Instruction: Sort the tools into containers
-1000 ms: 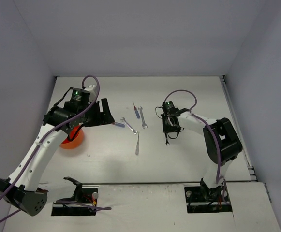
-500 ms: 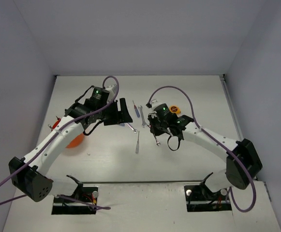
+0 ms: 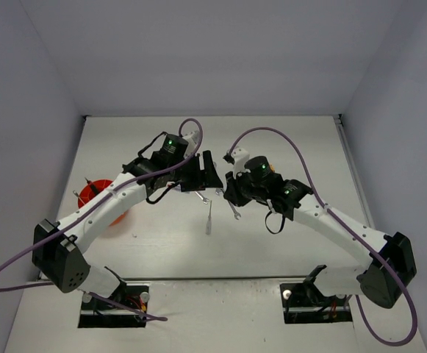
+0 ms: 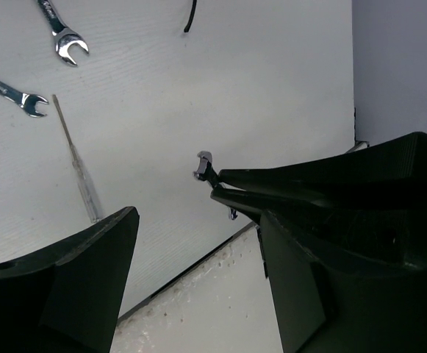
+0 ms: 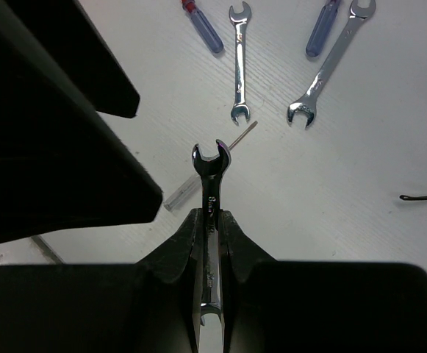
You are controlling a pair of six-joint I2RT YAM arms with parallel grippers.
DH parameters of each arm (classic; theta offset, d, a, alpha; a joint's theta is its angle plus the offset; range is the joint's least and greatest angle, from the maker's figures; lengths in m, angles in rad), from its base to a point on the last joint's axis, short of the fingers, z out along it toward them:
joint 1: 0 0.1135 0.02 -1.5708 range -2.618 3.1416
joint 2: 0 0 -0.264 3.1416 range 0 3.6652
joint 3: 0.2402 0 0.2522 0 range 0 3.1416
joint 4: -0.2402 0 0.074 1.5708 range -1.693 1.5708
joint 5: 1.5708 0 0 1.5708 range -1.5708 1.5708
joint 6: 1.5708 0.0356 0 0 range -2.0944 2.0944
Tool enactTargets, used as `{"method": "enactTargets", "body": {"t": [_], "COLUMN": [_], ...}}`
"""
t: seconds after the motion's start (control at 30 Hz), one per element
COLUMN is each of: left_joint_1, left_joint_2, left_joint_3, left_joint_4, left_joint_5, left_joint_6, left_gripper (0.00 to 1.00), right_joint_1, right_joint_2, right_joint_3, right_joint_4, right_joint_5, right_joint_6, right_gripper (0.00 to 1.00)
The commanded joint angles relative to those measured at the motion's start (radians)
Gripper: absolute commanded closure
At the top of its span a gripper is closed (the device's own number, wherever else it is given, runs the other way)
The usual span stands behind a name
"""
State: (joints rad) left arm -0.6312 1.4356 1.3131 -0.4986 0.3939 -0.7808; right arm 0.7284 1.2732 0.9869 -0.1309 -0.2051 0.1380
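Observation:
My right gripper (image 3: 231, 197) is shut on a thin silver wrench (image 5: 212, 193), which sticks out past the fingertips above the table's middle. In the top view the held wrench (image 3: 234, 211) hangs next to my left gripper (image 3: 212, 176). The left gripper (image 4: 198, 294) stands open with nothing between its fingers, facing the right one. On the table lie two more wrenches (image 5: 238, 62) (image 5: 331, 66), two blue-handled screwdrivers (image 5: 206, 29) (image 5: 322, 26) and a clear-handled screwdriver (image 3: 209, 219). The round orange-red tub (image 3: 94, 197) sits at the far left, partly behind the left arm.
A loose end of black cable (image 5: 426, 195) lies on the table right of the tools. Grey walls close in the table on three sides. The table's near edge (image 4: 198, 257) runs below the left gripper in its wrist view.
Both arms have swung toward the middle. The left gripper left the tub and moved right, staying open. The right gripper carried the wrench leftward until the two grippers nearly meet.

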Motion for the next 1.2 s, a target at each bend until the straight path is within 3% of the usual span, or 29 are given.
{"method": "enactTargets", "body": {"t": [0.0, 0.5, 0.67, 0.77, 0.9, 0.93, 1.03, 1.07, 1.17], "left_joint_1": [-0.010, -0.042, -0.042, -0.042, -0.040, -0.038, -0.024, -0.011, 0.079], "left_joint_2": [0.004, 0.075, 0.080, 0.081, 0.069, 0.066, 0.051, 0.043, 0.000], "left_joint_3": [0.060, 0.067, 0.071, 0.072, 0.066, 0.068, 0.078, 0.080, 0.075], "left_joint_4": [0.119, 0.166, 0.175, 0.176, 0.169, 0.160, 0.109, 0.086, 0.019], "left_joint_5": [0.018, 0.008, 0.018, 0.021, 0.015, 0.006, -0.027, -0.035, -0.062], "left_joint_6": [-0.052, -0.103, -0.107, -0.104, -0.091, -0.085, -0.055, -0.042, -0.004], "left_gripper": [0.38, 0.60, 0.79, 0.96, 1.00, 1.00, 1.00, 1.00, 1.00], "right_joint_1": [0.009, 0.011, 0.011, 0.011, 0.011, 0.011, 0.012, 0.012, 0.010], "right_joint_2": [-0.041, -0.048, -0.050, -0.049, -0.050, -0.051, -0.056, -0.059, -0.075], "right_joint_3": [0.064, 0.079, 0.076, 0.079, 0.082, 0.083, 0.085, 0.085, 0.076], "right_joint_4": [0.048, 0.051, 0.054, 0.054, 0.055, 0.054, 0.054, 0.054, 0.053], "right_joint_5": [-0.043, -0.065, -0.062, -0.059, -0.057, -0.055, -0.047, -0.041, -0.014], "right_joint_6": [-0.024, -0.031, -0.032, -0.035, -0.034, -0.033, -0.028, -0.028, -0.028], "right_gripper": [1.00, 1.00, 1.00, 1.00, 0.98, 0.89, 0.48, 0.40, 0.29]}}
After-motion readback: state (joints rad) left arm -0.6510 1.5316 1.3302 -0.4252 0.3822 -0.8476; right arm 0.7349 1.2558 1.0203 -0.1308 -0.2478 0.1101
